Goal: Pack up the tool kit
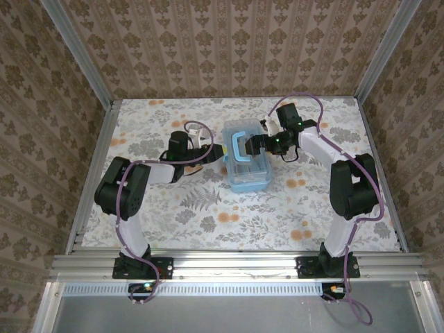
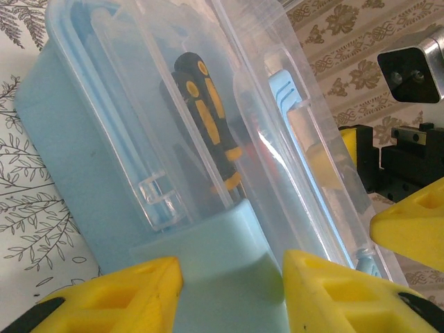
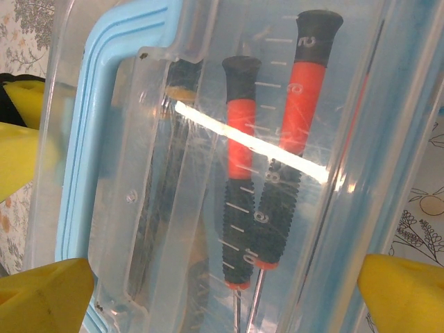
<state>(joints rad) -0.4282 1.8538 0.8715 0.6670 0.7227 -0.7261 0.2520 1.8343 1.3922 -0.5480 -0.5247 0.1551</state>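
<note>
- Tools are already inside the case (image 1: 251, 177): through its clear lid (image 3: 173, 173) I see two red-and-black screwdrivers (image 3: 239, 173) lying side by side, and from the other side a black-and-yellow tool (image 2: 208, 118).
- No loose tool shows on the table (image 1: 208, 208) around the case, so I judge the loading part done.
- The case sits in the middle of the table, between my two arms, with its blue handle (image 1: 238, 142) on top.
- The lid is down over the box. Whether it is fully seated along every edge I cannot tell.
- My left gripper (image 2: 232, 277) is at the case's left end. Its yellow fingers (image 2: 118, 295) sit either side of the light-blue clasp (image 2: 222, 257), and the clasp fills the gap between them, so I read this as a pinch on the clasp.
- My right gripper (image 3: 222, 291) hangs over the lid near the handle with its jaws spread wide, one finger by the handle and the other near the lid's edge. I cannot tell whether the pads touch the plastic, and I do not count it as a grip.
- What is left, as I judge it, is snapping that clasp home and checking that the lid is locked.
- The main risk is the light case sliding when I press, so the right gripper should steady it.
</note>
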